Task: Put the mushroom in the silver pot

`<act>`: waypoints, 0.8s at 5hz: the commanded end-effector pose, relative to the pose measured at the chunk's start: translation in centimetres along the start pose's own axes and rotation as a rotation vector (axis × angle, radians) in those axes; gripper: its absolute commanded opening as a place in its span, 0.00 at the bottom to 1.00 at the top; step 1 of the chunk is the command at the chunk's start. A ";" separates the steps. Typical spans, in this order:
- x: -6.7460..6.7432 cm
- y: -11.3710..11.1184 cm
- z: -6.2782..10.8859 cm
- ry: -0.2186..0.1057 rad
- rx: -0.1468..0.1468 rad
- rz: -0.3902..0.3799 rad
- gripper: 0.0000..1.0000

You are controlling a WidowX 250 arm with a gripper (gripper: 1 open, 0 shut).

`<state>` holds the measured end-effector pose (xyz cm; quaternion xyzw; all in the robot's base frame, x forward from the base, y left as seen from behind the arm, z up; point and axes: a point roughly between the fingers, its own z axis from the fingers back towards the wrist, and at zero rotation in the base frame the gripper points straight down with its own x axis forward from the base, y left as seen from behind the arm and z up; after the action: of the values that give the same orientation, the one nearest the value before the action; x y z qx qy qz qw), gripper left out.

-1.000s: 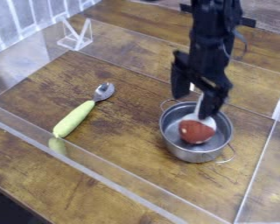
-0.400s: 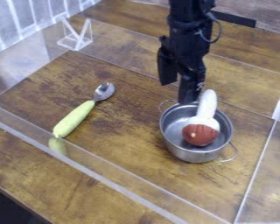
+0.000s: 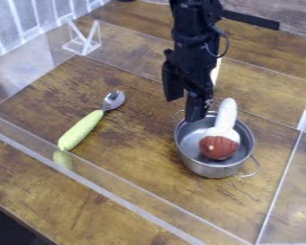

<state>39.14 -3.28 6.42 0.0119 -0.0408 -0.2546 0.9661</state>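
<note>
Resting cap-down, the mushroom [image 3: 218, 140] lies in the silver pot [image 3: 214, 144], its white stem leaning up over the far rim (so it looks delivered). Just beyond the pot, the gripper [image 3: 185, 88] hangs with its jaws spread and empty. A yellow-green-handled spoon [image 3: 88, 122] lies well apart toward the table [image 3: 142, 182]'s left edge. A careless pass could clip the stem and tip the mushroom out.
</note>
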 end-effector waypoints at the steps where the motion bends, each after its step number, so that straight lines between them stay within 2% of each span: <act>1: 0.5 0.7 3.2 -0.076 0.034 -0.040 1.00; 2: 0.6 0.9 3.4 -0.079 0.031 -0.084 1.00; 4: 1.1 -1.1 3.2 -0.076 0.048 0.025 1.00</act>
<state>38.89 -4.32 6.25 0.0176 -0.0381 -0.2391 0.9701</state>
